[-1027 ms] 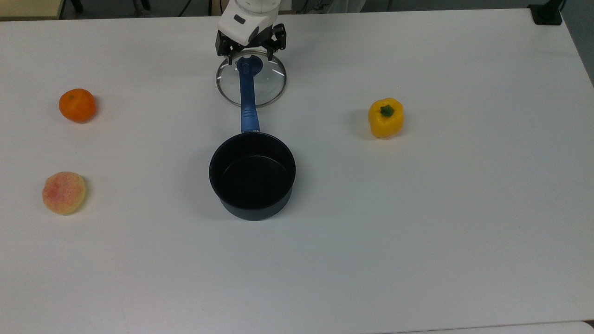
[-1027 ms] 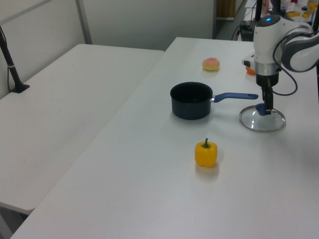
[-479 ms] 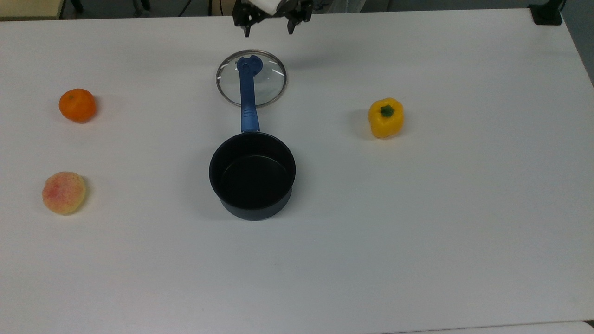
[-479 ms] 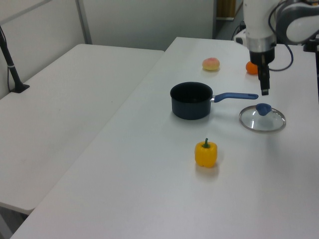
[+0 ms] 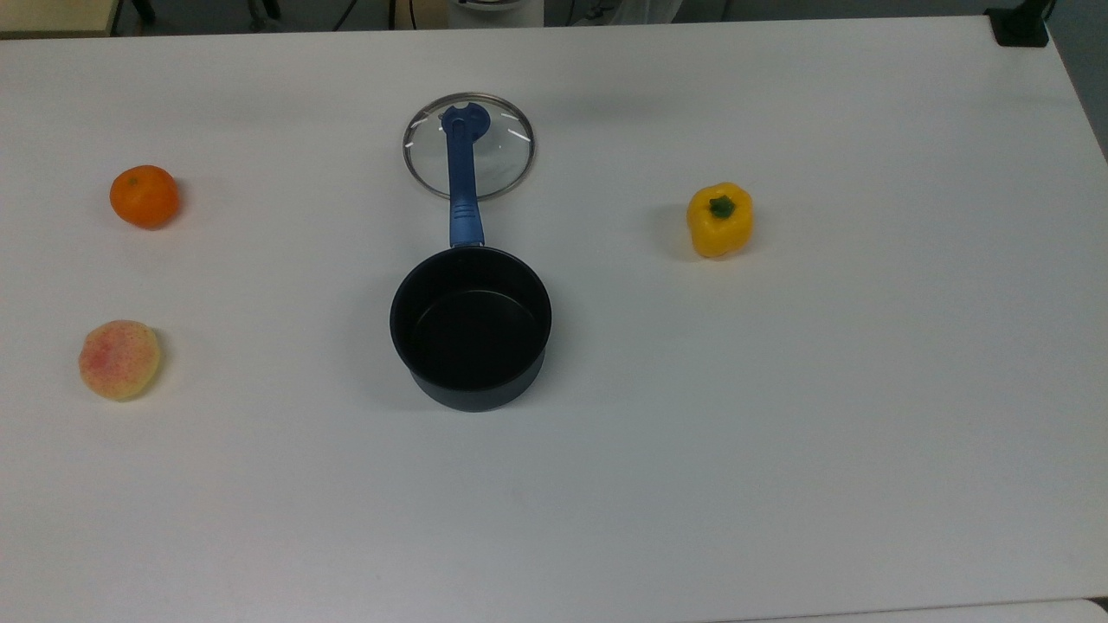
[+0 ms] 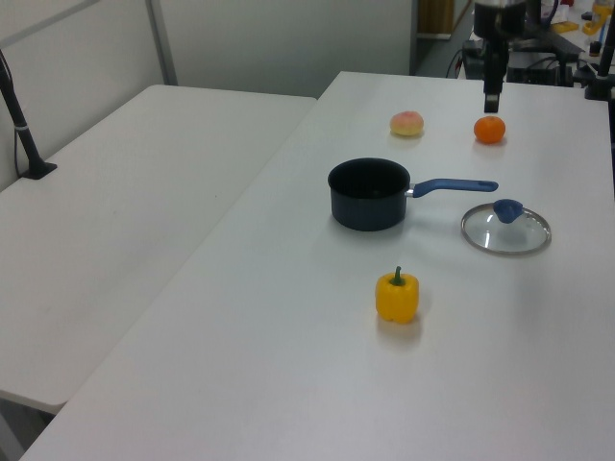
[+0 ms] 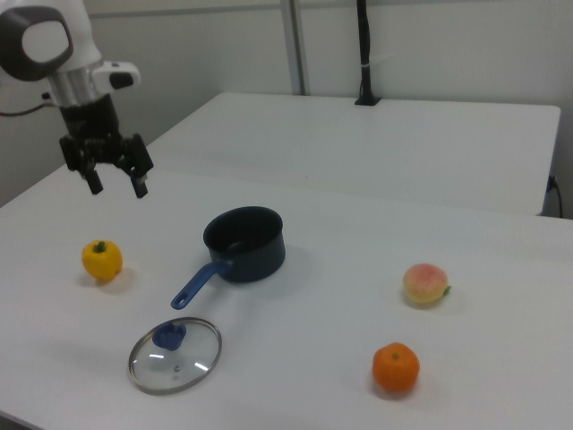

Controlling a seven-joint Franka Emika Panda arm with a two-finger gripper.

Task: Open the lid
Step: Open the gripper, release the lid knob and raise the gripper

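Observation:
The lid (image 5: 504, 157) (image 6: 519, 236) (image 7: 185, 364) lies flat on the white table, its blue knob (image 7: 167, 335) up, beyond the tip of the saucepan's blue handle (image 5: 461, 186). The dark saucepan (image 5: 470, 324) (image 6: 368, 194) (image 7: 243, 240) stands uncovered with nothing inside. My gripper (image 7: 116, 188) (image 6: 492, 102) hangs high above the table, well clear of the lid, open with nothing between its fingers.
A yellow pepper (image 5: 719, 220) (image 7: 102, 259) stands at the top view's right. An orange (image 5: 144, 196) (image 7: 395, 368) and a peach (image 5: 119, 359) (image 7: 424, 283) lie at the top view's left. A second white table (image 6: 144, 192) adjoins this one.
My gripper has let go of the lid's knob and risen up and away, leaving the top view. The lid stays flat on the table.

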